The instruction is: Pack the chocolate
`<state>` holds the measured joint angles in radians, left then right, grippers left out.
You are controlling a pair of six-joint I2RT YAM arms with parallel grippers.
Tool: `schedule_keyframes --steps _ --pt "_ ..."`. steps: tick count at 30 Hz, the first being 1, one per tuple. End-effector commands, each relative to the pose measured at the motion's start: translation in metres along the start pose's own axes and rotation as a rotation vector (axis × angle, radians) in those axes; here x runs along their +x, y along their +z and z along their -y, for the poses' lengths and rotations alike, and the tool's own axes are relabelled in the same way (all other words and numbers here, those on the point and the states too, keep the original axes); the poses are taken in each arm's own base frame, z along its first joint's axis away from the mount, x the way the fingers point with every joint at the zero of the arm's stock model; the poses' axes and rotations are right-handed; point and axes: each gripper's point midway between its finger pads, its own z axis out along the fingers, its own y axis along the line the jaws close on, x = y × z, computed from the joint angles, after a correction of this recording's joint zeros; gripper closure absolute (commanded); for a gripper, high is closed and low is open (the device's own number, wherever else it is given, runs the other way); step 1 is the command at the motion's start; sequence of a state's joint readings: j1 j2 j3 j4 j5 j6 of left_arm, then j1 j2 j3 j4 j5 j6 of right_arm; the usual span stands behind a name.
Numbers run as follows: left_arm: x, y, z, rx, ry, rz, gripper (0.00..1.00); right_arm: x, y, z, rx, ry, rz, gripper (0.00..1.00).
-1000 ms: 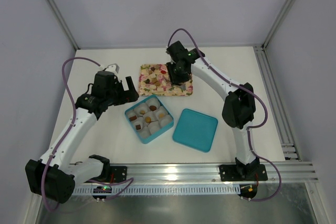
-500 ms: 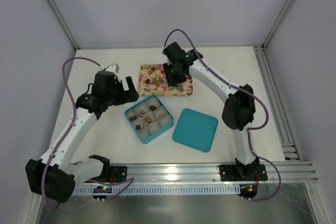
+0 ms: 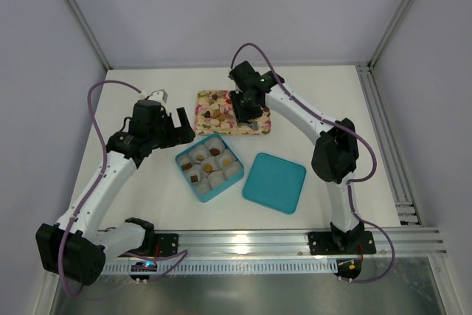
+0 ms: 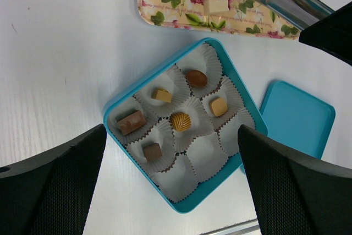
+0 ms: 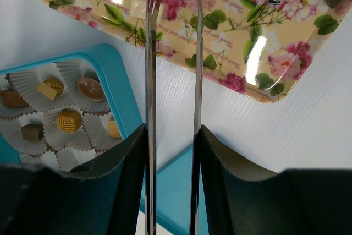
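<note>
Steel tongs (image 5: 149, 81) in right hand (image 5: 171, 141); tips cut off.

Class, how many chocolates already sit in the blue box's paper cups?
6: oval brown one topmost, tan wedge below-left, tan square below-right, ridged gold one central, brown bar leftmost, small brown cube lowest. None appears hidden.

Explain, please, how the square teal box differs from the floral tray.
The square teal box is deep and lined with crinkled white paper cups; the floral tray is shallow, with no cups. The box is plain teal; the tray is printed with pink flowers. The metal tongs reach over the tray, not the box. Both hold chocolates.
</note>
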<state>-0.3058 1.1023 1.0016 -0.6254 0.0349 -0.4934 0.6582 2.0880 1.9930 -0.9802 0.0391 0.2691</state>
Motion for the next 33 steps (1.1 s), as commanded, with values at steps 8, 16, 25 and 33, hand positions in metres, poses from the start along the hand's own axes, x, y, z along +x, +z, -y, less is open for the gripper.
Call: schedule_keyframes --steps 8,16,25,33 --pt "-0.004 0.001 0.001 -0.001 0.006 0.014 0.00 -0.005 0.008 -0.003 -0.006 -0.004 0.014 0.57" --pt "-0.004 0.001 0.001 -0.001 0.006 0.017 0.00 -0.002 0.014 -0.003 -0.007 -0.006 -0.002 0.57" --pt "-0.004 0.001 0.000 -0.001 0.005 0.016 0.00 0.001 0.016 -0.002 -0.002 -0.015 -0.014 0.59" --pt "-0.004 0.001 0.001 0.000 0.005 0.016 0.00 -0.012 -0.003 0.001 0.007 -0.020 0.024 0.64"
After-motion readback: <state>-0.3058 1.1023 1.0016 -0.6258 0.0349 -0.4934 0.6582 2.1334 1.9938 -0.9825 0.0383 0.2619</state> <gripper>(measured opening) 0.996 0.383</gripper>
